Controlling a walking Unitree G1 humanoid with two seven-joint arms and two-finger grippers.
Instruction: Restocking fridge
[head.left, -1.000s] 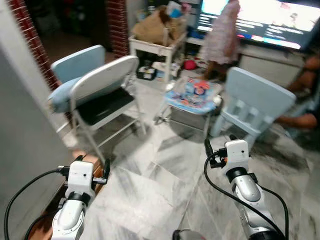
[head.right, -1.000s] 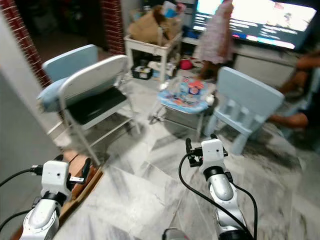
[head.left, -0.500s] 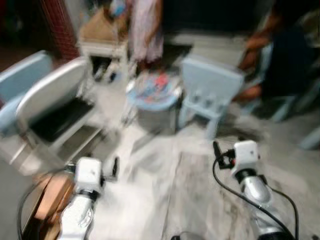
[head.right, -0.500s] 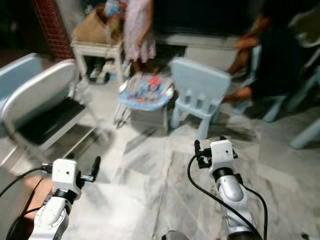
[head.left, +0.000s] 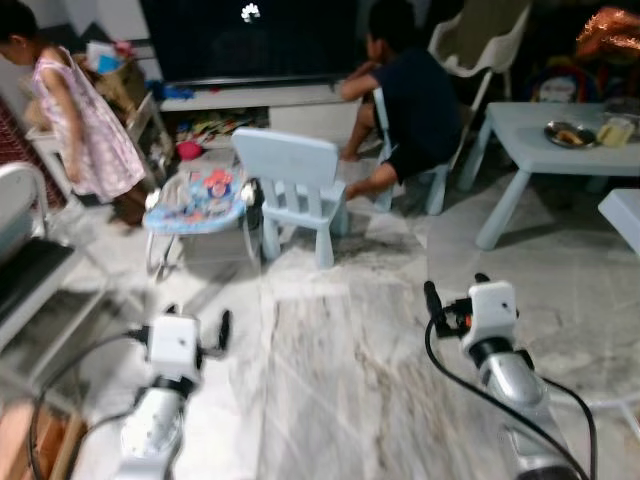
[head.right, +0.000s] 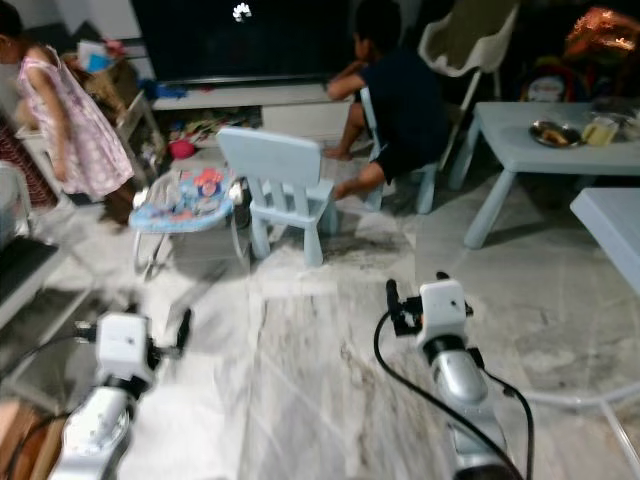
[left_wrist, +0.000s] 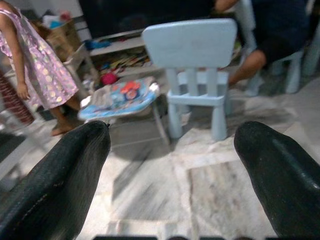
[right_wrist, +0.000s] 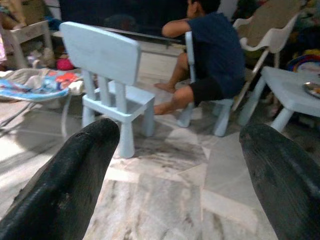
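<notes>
A: What's ahead?
B: Marble floor (head.left: 330, 380); a person in dark (head.left: 410, 100) seated at one o'clock, another in pink (head.left: 85, 130) at ten, a pale blue chair (head.left: 295, 190) at twelve. I see no fridge or stock.
A: The grippers?
B: Left gripper (left_wrist: 172, 165) and right gripper (right_wrist: 180, 170) both spread apart, carrying nothing. I'd judge it's travelling; finding the fridge comes next.

text: none I can read | TV screen (head.left: 250, 40): dark, one small white glow near its top edge, too blurred to make out | baby bouncer (head.left: 195, 205) below the TV: coloured print, no letters I can tell
</notes>
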